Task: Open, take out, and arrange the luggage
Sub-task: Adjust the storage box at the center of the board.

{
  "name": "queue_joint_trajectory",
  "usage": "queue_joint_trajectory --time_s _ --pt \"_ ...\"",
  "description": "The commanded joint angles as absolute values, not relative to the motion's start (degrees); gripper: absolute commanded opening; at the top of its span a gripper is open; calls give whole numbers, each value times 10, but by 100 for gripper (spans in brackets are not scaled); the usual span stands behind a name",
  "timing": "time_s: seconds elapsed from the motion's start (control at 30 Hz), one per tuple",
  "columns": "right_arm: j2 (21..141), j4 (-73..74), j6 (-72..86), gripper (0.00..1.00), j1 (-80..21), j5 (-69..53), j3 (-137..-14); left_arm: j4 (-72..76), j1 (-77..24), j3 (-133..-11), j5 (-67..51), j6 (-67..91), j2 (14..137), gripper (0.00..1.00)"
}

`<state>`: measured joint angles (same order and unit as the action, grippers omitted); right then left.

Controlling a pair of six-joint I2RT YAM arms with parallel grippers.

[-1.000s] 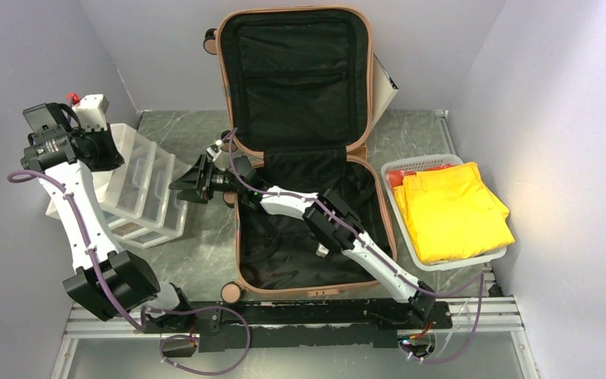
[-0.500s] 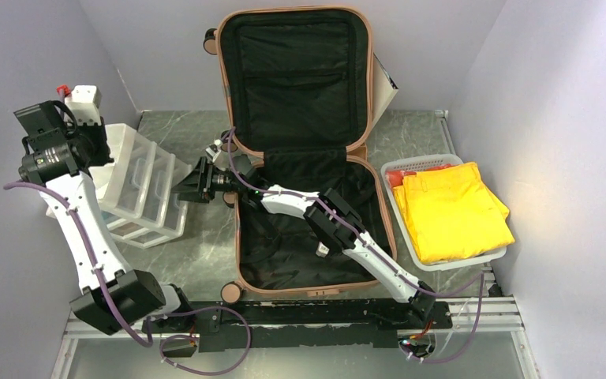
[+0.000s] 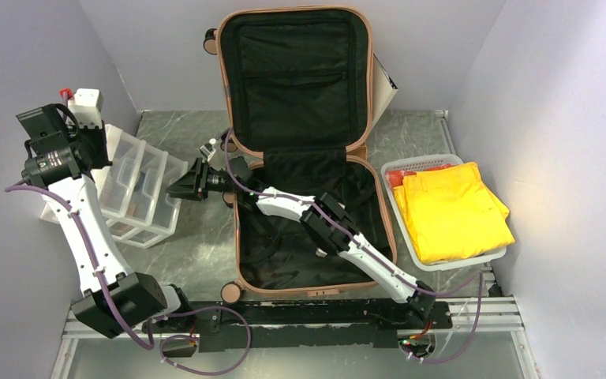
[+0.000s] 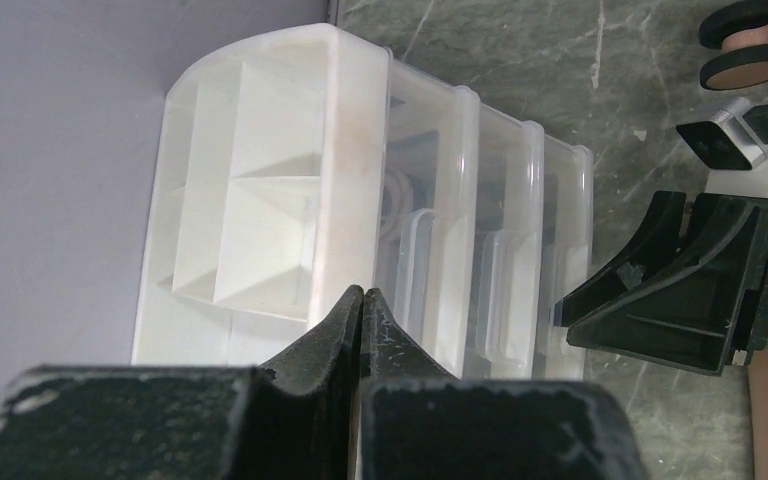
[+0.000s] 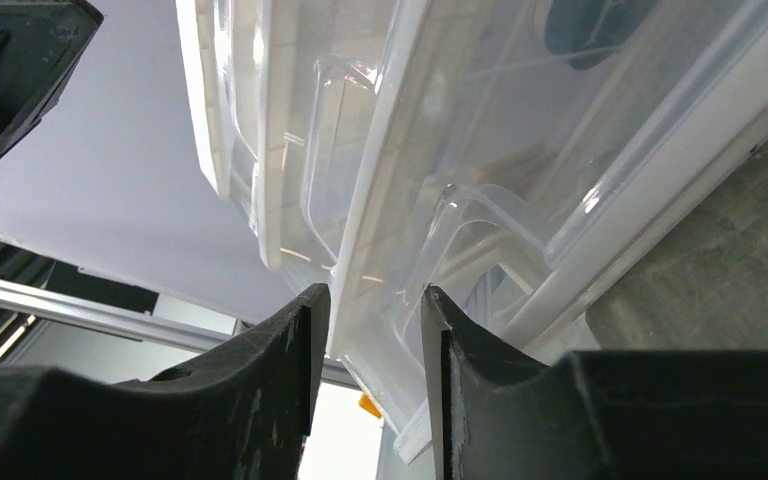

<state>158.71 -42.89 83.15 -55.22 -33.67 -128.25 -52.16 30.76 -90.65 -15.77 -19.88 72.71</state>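
The luggage [image 3: 304, 95] lies open mid-table, with its lid upright at 12 o'clock, its base flat toward 6 and black lining showing. Clear drawers [image 3: 138, 193] stand at 9 o'clock. A basket [image 3: 388, 201] at 3 o'clock holds yellow cloth [image 3: 454, 213]. My right gripper [image 5: 370, 295], off the luggage's 9 o'clock edge, faces the drawers with its fingers apart; I cannot tell whether it touches them. My left gripper [image 4: 362, 295] hangs over the drawers, pressed together and empty.
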Motion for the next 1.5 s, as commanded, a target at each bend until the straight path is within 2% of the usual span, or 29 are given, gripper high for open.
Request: queue_joint_trajectory --time_s 0.0,0.37,0.57,0.7,0.77,0.9,1.0,1.17,1.47 --pt "1623 -379 809 41 -562 -330 -1310 -504 308 -910 -150 -211 712 5" --pt "1619 -206 717 38 -572 -331 -1339 -500 308 -910 -150 -215 708 5" --pt "1611 -198 713 31 -574 -335 -1324 -497 308 -913 -136 -226 703 5" --pt "1611 -202 720 30 -574 -335 -1316 -495 308 -911 -88 -222 703 5" --pt "1610 -201 719 30 -575 -336 -1314 -495 308 -912 -68 -220 710 18" --pt "1611 -196 715 30 -575 -338 -1315 -502 309 -926 -71 -215 731 54" --pt "1612 -186 709 30 -575 -338 -1317 -524 310 -959 -98 -202 758 67" --pt "1614 -173 699 30 -575 -341 -1318 -560 312 -1000 -166 -187 800 69" --pt "1612 -150 676 29 -575 -341 -1316 -597 329 -988 -233 -188 828 69"
